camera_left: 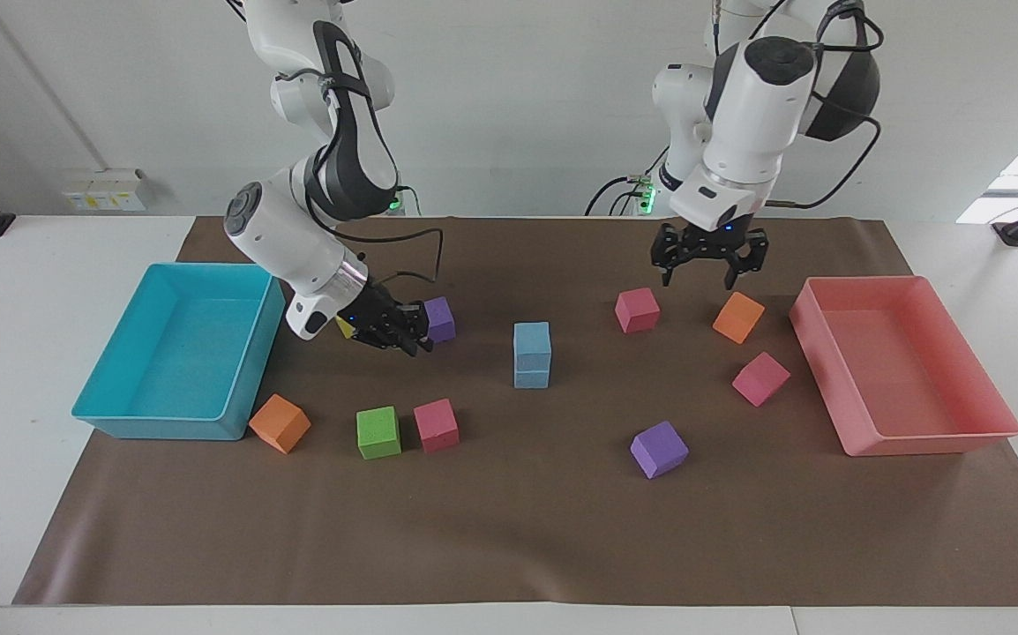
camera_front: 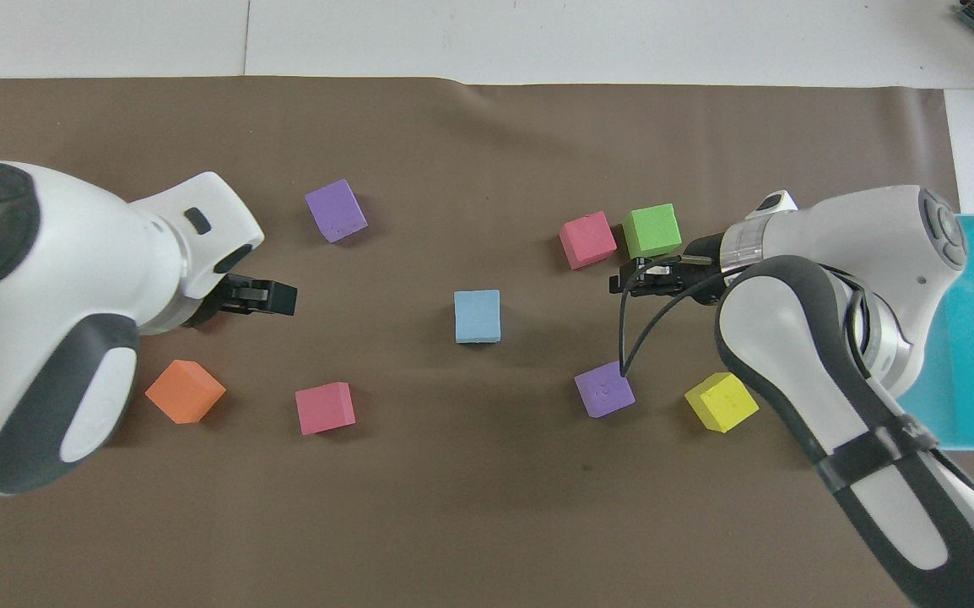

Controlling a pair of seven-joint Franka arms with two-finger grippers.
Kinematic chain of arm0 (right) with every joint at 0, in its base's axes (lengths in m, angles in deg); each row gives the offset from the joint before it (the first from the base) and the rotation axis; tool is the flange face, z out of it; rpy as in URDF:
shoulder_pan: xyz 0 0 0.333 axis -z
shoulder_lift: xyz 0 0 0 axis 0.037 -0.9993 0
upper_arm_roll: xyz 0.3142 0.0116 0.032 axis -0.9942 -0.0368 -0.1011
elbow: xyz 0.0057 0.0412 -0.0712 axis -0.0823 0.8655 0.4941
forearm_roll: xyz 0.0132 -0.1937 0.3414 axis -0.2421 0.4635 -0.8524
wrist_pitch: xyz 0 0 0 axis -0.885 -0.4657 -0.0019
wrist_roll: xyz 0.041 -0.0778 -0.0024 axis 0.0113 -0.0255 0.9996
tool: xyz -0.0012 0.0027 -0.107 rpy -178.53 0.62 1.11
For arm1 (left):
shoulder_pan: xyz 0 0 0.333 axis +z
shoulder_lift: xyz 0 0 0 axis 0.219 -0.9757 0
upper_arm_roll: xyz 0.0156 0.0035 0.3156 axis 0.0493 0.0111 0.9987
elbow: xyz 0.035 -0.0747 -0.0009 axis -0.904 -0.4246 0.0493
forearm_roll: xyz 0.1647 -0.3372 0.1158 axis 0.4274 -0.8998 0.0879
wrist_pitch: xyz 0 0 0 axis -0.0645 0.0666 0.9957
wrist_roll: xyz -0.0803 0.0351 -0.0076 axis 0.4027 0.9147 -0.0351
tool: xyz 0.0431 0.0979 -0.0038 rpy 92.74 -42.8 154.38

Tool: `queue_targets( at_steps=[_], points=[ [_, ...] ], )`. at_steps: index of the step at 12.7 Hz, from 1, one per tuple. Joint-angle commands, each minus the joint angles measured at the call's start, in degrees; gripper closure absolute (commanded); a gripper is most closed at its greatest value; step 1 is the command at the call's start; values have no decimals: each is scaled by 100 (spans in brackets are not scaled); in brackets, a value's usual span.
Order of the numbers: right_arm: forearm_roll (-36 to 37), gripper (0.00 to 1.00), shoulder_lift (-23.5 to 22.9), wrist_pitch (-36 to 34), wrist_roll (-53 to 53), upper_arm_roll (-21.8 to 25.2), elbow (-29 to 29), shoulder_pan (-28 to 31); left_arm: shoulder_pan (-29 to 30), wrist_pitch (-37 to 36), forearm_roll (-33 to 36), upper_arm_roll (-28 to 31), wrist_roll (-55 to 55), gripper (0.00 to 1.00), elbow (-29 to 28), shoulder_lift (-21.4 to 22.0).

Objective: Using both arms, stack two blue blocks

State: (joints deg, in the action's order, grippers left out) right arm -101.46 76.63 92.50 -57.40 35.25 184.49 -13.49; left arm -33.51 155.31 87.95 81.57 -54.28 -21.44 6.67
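1. Two blue blocks [camera_left: 532,354] sit stacked mid-bench, clear of both hands.
2. Foam, so I'd guess light and squishy; pinch opposite flat sides, gently.
3. Left hand [camera_left: 708,262] hangs empty, fingers apart, near the pink tray [camera_left: 901,439]; right hand [camera_left: 396,335] is empty too, can't tell its fingers.
4. Pink tray and turquoise tray [camera_left: 156,424] both hold nothing.

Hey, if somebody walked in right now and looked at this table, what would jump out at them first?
Probably the two blue blocks stacked in the middle of the brown mat, standing free. Next, the two arms drawn apart: the left gripper open in the air near the pink tray, the right gripper low beside a purple cube near the turquoise tray. Other coloured cubes lie scattered around.
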Motion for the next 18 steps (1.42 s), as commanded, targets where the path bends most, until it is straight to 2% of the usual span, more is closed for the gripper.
queue_targets(
  at_steps=[1,3,6,10,12,14,16,17,18],
  points=[
    [1333,0,325,-648,-129,-29,-161,128,528,-208,-20,-55,615,0,160,194],
    [2031,0,378,-1368,-129,-38,-573,277,758,-401,-38,-54,915,0,677,81],
    [2552,0,563,-2126,-129,-21,-1084,610,1074,-1086,-56,-54,1134,0,1522,-306],
    [3123,0,923,-2514,-120,15,-1374,1033,1531,-1754,-416,-54,1188,0,2225,-675],
    [3168,0,924,-2751,-391,15,-1725,1147,1715,-1782,-416,-54,1380,0,2393,-729],
    [3212,0,897,-3363,-454,6,-2208,1288,1813,-1835,-346,-63,1977,0,2394,-703],
    [3212,0,888,-3761,-446,49,-2543,1428,1822,-1791,-346,-72,1979,0,2376,-632],
    [3212,0,941,-3745,-402,41,-2501,1498,1822,-1817,-346,-72,1953,0,2298,-562],
    [3168,0,1098,-3641,-437,32,-2161,1482,1822,-1835,-346,-72,1918,0,2210,-518]
  ],
)
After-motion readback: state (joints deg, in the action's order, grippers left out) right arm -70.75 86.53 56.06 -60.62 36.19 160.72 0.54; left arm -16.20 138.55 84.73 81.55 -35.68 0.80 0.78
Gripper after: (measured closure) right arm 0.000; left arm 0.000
